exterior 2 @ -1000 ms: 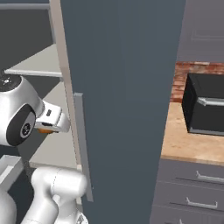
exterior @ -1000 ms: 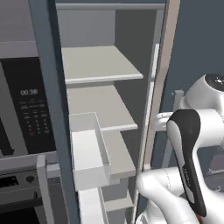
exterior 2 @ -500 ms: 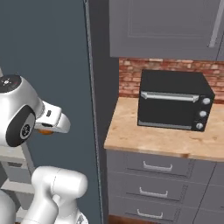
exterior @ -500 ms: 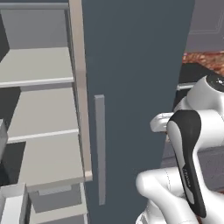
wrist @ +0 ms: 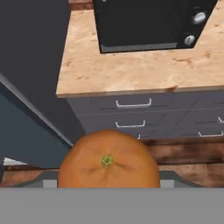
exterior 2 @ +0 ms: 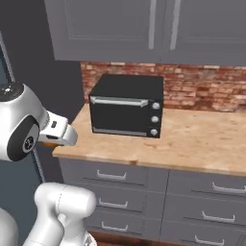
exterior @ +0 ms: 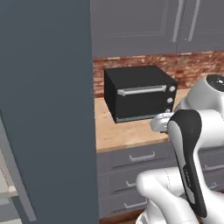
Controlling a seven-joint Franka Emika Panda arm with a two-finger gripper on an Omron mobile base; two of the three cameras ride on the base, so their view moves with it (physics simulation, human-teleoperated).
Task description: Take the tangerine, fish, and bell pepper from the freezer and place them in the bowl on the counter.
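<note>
The tangerine [wrist: 108, 162], a smooth orange ball with a small green stem dot, sits close in the hand view between the jaws of my gripper [exterior 2: 57, 136], which is shut on it. In the right base view a sliver of the tangerine [exterior 2: 48, 142] peeks from under the hand, level with the left end of the counter [exterior 2: 192, 139]. The freezer [exterior: 43, 109] rises as a dark blue-grey wall on the left. The beige speckled counter [wrist: 131, 70] lies ahead over grey drawers. The fish, the bell pepper and the bowl are out of view.
A black toaster oven [exterior 2: 127, 111] stands on the counter against the red brick wall [exterior 2: 202, 89]. Grey upper cabinets [exterior 2: 144, 29] hang above it. Bare worktop stretches to the oven's right. Grey drawers [wrist: 131, 113] front the counter.
The whole picture has swung from the freezer's shelves to the counter and oven, so the base has moved. The tangerine stays in the gripper, and the arm's pose is unchanged.
</note>
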